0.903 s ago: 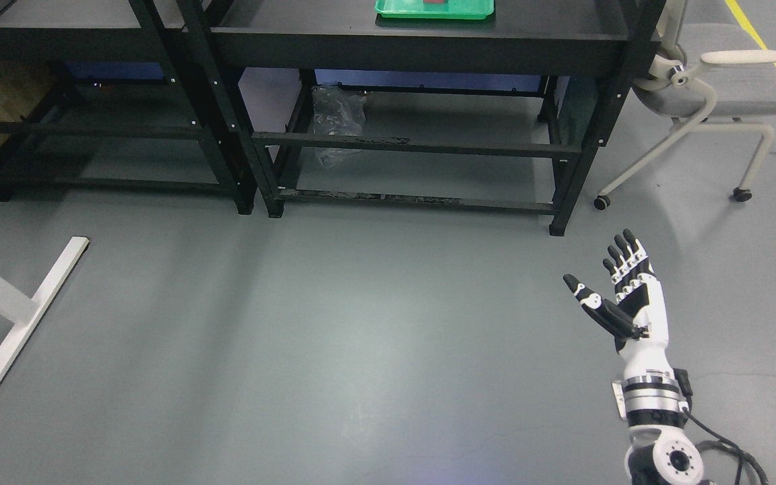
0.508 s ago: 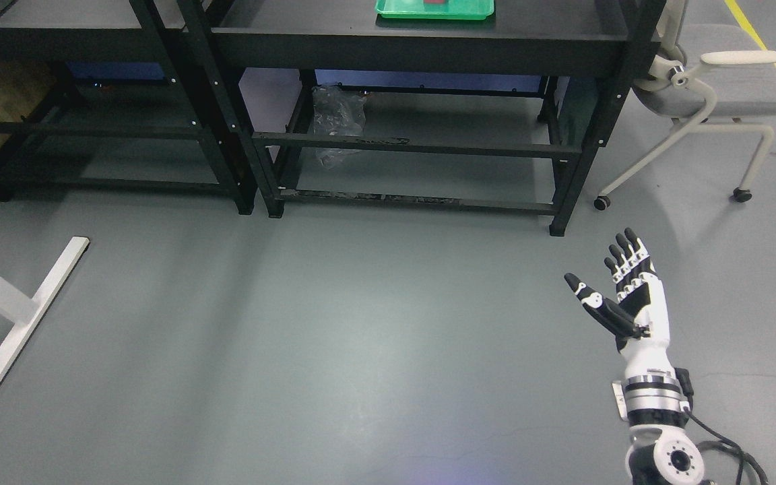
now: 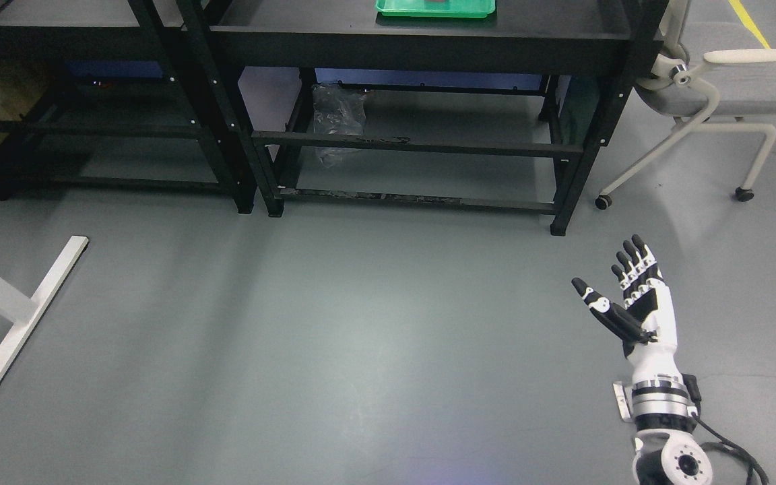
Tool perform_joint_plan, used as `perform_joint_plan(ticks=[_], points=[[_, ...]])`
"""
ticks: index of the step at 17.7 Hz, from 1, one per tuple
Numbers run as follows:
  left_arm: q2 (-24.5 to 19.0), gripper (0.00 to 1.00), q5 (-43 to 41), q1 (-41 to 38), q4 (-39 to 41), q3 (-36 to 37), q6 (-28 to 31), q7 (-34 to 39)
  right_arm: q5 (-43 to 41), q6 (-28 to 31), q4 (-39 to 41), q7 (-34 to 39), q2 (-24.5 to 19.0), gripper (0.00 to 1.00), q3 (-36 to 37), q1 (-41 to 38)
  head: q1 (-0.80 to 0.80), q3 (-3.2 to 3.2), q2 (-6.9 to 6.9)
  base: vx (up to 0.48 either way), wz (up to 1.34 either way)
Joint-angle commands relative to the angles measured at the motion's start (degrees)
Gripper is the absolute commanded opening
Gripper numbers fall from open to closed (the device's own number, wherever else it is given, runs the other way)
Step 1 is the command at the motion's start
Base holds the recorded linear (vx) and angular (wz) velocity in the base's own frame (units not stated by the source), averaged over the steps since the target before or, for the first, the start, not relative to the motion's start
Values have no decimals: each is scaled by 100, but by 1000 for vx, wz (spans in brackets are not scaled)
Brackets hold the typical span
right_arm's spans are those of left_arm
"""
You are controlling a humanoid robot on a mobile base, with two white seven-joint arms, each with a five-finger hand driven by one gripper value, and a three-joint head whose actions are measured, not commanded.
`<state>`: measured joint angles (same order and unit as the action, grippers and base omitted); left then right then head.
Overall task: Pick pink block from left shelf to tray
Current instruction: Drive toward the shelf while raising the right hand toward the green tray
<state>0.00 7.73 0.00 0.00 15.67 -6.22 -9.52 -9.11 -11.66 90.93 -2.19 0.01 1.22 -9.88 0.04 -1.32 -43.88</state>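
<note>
Extending up from the lower right, the right hand is being held over bare grey floor, fingers straight, thumb splayed, nothing grasped. A green tray is resting on the right shelf (top edge, cropped); a dark red sliver on it cannot be identified. An office chair is standing beside that shelf; a white table leg is standing at left.
</note>
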Motion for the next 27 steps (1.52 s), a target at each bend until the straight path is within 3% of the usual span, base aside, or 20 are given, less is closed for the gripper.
perform_joint_plan(ticks=[1, 9, 13, 14, 17, 22, 23, 25, 27], points=[[-100, 100, 0, 106, 100, 6, -2, 3, -21, -12, 170, 70, 99, 100, 19, -58, 0, 0, 0, 39, 0], [-100, 100, 0, 106, 100, 6, -2, 3, 294, -108, 285, 26, 99, 100, 28, -278, 0, 0, 0, 77, 1], [-100, 100, 0, 106, 100, -3, -2, 3, 3084, -108, 285, -96, 99, 100, 10, -120, 0, 0, 0, 103, 50], [-100, 100, 0, 106, 100, -3, -2, 3, 3465, -108, 285, -289, 99, 100, 10, -76, 0, 0, 0, 81, 204], [-100, 100, 0, 106, 100, -3, -2, 3, 3416, -47, 285, -887, 99, 100, 185, 29, 0, 0, 0, 76, 303], [-100, 100, 0, 106, 100, -3, -2, 3, 2949, -73, 285, -739, 99, 100, -33, 109, 0, 0, 0, 101, 326], [-100, 100, 0, 106, 100, -3, -2, 3, 3342, -4, 267, -817, 99, 100, -129, 161, 0, 0, 0, 121, 256], [-100, 100, 0, 106, 100, 6, -2, 3, 5094, 311, 197, -1176, 99, 100, -183, 346, 0, 0, 0, 128, 235], [-100, 100, 0, 106, 100, 6, -2, 3, 6494, 1213, 170, -1720, 99, 100, -357, 617, 0, 0, 0, 170, 169]])
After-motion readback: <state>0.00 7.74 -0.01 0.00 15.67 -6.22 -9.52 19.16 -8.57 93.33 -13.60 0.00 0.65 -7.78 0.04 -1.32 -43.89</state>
